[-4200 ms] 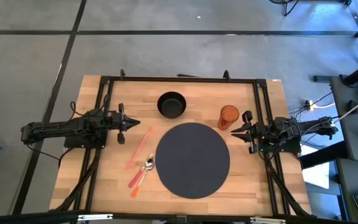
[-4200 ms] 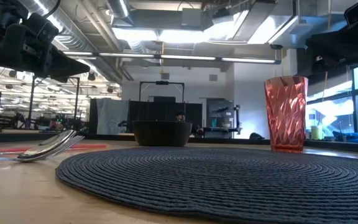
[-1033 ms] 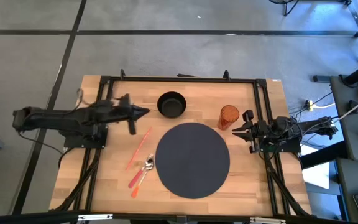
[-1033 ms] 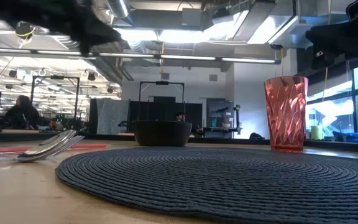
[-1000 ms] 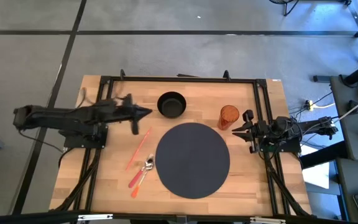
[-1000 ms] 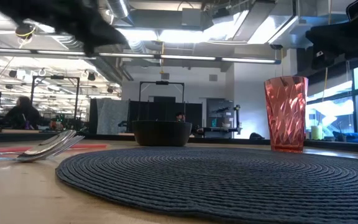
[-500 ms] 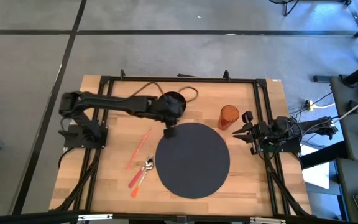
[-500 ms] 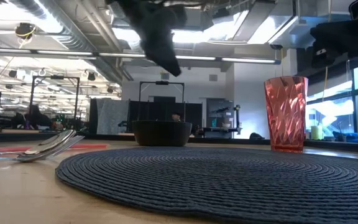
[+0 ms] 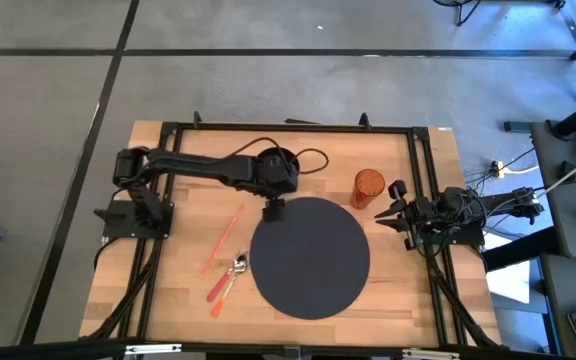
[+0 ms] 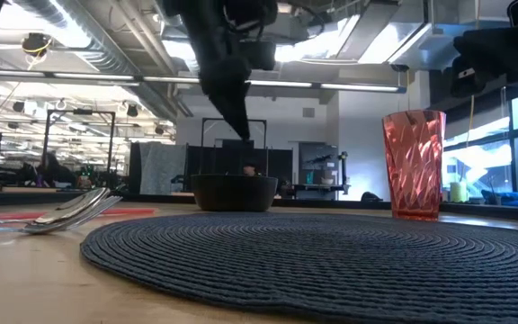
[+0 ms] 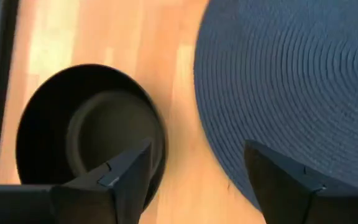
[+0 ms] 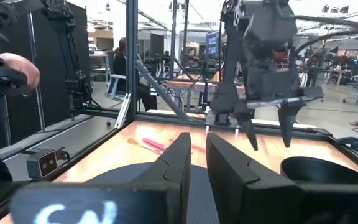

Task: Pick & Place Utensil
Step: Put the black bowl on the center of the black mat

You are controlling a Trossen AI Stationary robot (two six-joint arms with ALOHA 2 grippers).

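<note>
Wooden table (image 9: 178,290): mat (image 9: 311,257), bowl (image 11: 89,143), cup (image 9: 368,186), utensils (image 9: 226,280)

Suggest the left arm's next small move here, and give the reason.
Probably lower the open left end effector toward the black bowl: it hangs empty between the bowl and the round mat, far from the utensils, so the bowl looks like its target.

A robotics lab: metal rigs (image 12: 166,74), exposed ceiling ducts (image 10: 106,45), a seated person (image 12: 120,65).

Left arm stretched across toward table centre, left gripper (image 9: 273,211) pointing down with fingers spread wide; right arm folded at right edge, right gripper (image 9: 389,213) fingers nearly together.
</note>
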